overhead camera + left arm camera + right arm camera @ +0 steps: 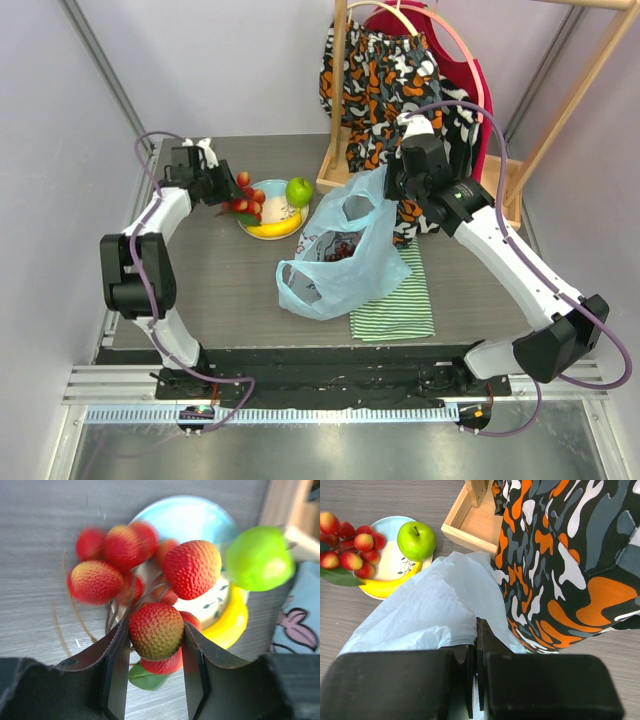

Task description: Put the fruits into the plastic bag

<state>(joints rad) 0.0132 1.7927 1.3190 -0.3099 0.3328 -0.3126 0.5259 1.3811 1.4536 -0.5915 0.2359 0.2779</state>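
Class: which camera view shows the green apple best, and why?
Right wrist: the green apple is sharp, whole and large, its stem visible. Left wrist shows it blurred at the frame's right side; top external shows it small.

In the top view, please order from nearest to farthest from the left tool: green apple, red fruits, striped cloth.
1. red fruits, gripped in the left tool.
2. green apple, further to the right.
3. striped cloth, far right, towards the near edge.

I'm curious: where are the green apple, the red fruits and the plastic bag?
green apple (300, 190), top view, its rounded top.
red fruits (192, 569), left wrist view, one fruit's bumpy skin.
plastic bag (345, 285), top view, its lower wall.
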